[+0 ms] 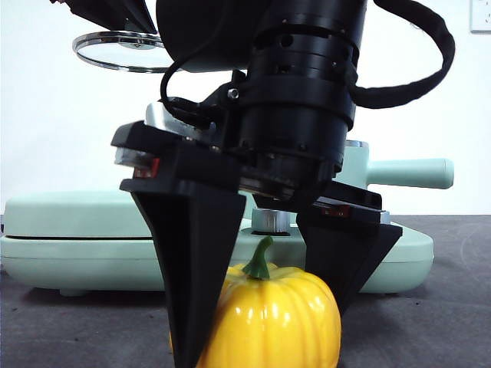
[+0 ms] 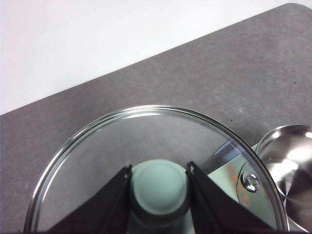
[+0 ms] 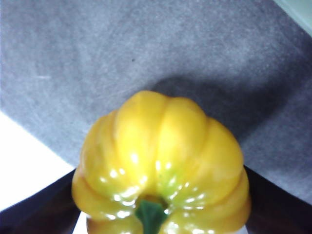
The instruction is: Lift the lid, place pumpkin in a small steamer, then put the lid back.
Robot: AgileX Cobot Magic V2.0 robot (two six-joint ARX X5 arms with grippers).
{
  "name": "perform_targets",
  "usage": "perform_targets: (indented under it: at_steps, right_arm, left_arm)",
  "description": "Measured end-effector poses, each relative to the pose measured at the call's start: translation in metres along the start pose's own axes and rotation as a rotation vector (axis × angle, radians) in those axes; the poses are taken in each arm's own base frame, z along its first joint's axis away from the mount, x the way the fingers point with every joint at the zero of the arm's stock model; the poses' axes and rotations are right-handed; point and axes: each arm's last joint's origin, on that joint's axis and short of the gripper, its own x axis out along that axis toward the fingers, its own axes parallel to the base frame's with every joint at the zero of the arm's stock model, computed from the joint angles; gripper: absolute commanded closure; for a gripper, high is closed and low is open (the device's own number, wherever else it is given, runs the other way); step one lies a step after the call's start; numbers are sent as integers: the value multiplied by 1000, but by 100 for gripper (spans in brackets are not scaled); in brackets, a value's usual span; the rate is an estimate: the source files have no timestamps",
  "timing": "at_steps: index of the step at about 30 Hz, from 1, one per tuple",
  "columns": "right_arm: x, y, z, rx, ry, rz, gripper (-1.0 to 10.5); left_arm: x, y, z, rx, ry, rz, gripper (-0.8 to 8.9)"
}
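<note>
The glossy yellow pumpkin [image 1: 276, 322] with its green stem sits low at the front of the dark table. My right gripper [image 1: 265, 333] comes down over it, one black jaw pressed on each flank, shut on the pumpkin [image 3: 161, 156]. High at the back left, my left gripper [image 2: 160, 168] is shut on the mint knob of the glass lid [image 2: 161, 131]. The lid [image 1: 123, 50] hangs level in the air. The small steamer [image 1: 406, 172] stands behind the right arm, which hides most of it apart from its long handle. Its open steel inside [image 2: 292, 165] shows below the lid.
A long flat mint green grill base [image 1: 77, 238] runs across the table behind the pumpkin, with a silver knob [image 1: 270, 221] on its front. Dark grey tabletop [image 1: 430, 322] lies on both sides of the pumpkin. A white wall is behind.
</note>
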Motion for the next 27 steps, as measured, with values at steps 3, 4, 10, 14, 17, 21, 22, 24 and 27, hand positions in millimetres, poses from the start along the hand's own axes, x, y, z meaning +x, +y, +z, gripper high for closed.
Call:
perform_targets:
  at_steps: [3, 4, 10, 14, 17, 21, 22, 24, 27]
  right_arm:
    - [-7, 2, 1, 5, 26, 6, 593]
    - [-12, 3, 4, 8, 25, 6, 593]
    - [-59, 8, 24, 15, -11, 15, 593]
    - [-101, -3, 41, 23, -86, 0, 593]
    - [-132, -20, 55, 34, -179, -12, 593]
    - [-168, -53, 69, 85, -304, -17, 592]
    - [-176, -62, 71, 100, -331, -21, 592]
    - [-190, -79, 74, 134, -373, -25, 591]
    - [-206, -104, 80, 177, -419, -12, 591]
  left_arm:
    - [0, 0, 0, 0, 0, 0, 732]
    - [0, 0, 0, 0, 0, 0, 732]
    - [0, 0, 0, 0, 3, 0, 732]
    - [0, 0, -1, -2, 9, -1, 732]
    - [0, 0, -1, -2, 9, -2, 732]
    - [0, 0, -1, -2, 9, -2, 732]
    - [0, 0, -1, -2, 10, -1, 732]
    - [0, 0, -1, -2, 10, -1, 732]
    - [0, 0, -1, -3, 10, -1, 732]
